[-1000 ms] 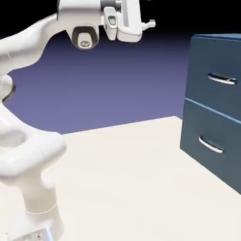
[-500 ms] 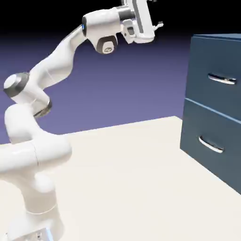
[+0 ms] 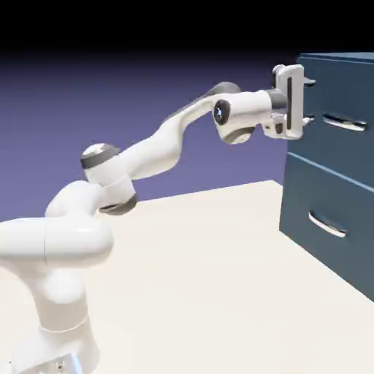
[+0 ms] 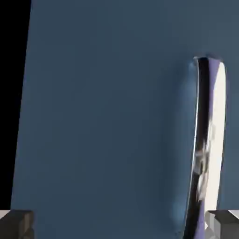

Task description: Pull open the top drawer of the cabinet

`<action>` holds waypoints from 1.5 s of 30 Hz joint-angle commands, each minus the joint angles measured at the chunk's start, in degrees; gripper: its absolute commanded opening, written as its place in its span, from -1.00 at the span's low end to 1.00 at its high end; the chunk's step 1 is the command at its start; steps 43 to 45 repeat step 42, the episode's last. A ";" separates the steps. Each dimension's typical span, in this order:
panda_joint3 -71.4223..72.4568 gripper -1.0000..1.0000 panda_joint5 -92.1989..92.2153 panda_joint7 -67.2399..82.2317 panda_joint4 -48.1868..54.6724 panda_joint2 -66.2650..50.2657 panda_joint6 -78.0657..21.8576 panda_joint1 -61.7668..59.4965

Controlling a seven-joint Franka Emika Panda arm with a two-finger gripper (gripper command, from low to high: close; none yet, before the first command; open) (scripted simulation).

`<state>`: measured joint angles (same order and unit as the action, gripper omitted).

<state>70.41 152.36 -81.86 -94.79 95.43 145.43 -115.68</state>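
Drawer front first: the upper dark blue flat top drawer (image 3: 332,109) of the boxy blue cabinet (image 3: 329,190) carries a slim silver bar handle (image 3: 343,123), lying level, just right of the white two-finger gripper (image 3: 310,100). Jaws stand wide apart, holding nothing, short of the bar, which sits off-centre in the hand view (image 4: 205,144).

Dark blue cabinet (image 3: 325,80), silver handle (image 4: 207,140), white arm (image 3: 146,157).

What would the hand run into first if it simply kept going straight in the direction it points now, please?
Most likely the flat blue front of the top drawer. The open hand faces it, and the silver handle sits toward one fingertip rather than centred, so it may be grazed first.
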 commanded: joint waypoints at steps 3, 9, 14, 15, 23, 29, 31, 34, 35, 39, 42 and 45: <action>-0.01 0.00 -0.40 -1.02 4.15 -0.44 1.45 -2.63; -0.06 0.00 -1.43 -3.58 14.64 -1.56 5.12 -9.27; -0.08 -1.00 -0.62 -2.00 8.41 -0.81 2.88 -5.42; -0.08 -1.00 -0.42 -1.52 6.33 -0.57 2.14 -4.11; -0.21 -1.00 0.18 1.65 -10.27 1.32 -3.47 6.73; -0.53 -1.00 -0.61 3.38 -22.73 2.69 -7.15 15.54; -0.71 -1.00 -1.12 3.84 -26.88 3.16 -8.23 18.66; -1.09 -1.00 -2.18 4.39 -33.11 3.91 -9.67 23.55; -1.24 -1.00 -2.62 4.54 -35.18 4.17 -10.10 25.24; -1.86 -1.00 -4.31 4.85 -41.70 5.08 -11.20 30.82; -2.11 1.00 -5.07 5.15 -43.71 5.09 -11.20 32.89; -2.11 1.00 -5.07 5.15 -43.71 5.09 -11.20 32.89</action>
